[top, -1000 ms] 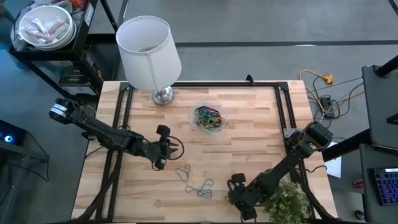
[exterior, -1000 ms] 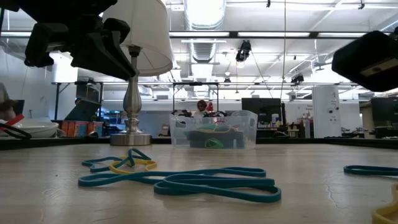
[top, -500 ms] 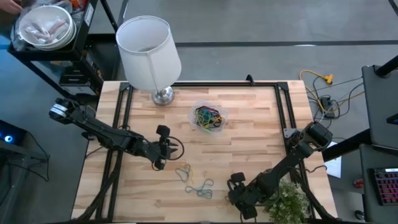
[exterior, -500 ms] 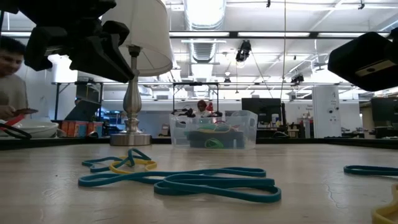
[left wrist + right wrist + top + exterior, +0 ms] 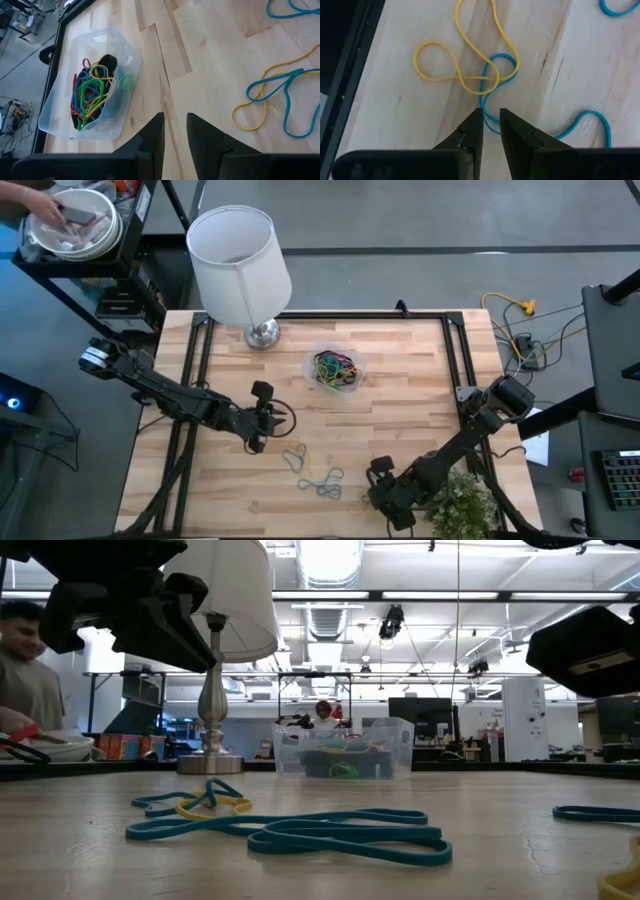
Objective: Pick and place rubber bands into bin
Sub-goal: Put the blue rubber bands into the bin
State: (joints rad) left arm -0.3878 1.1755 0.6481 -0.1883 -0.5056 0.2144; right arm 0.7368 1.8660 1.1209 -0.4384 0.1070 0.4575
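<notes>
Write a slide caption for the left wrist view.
Left gripper, empty and slightly parted, hovers between the bin of bands and loose bands on the table.

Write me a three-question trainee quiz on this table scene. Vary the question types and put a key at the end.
1. True or false: the bin already holds rubber bands.
2. Which gripper hangs nearer the bin? A) the left gripper B) the right gripper
3. Fill in: in the right wrist view, a yellow band lies tangled with a ____ band on the table.

Key: 1 true, a bundle of mixed colours shows through its clear wall. 2 A. 3 blue.
</notes>
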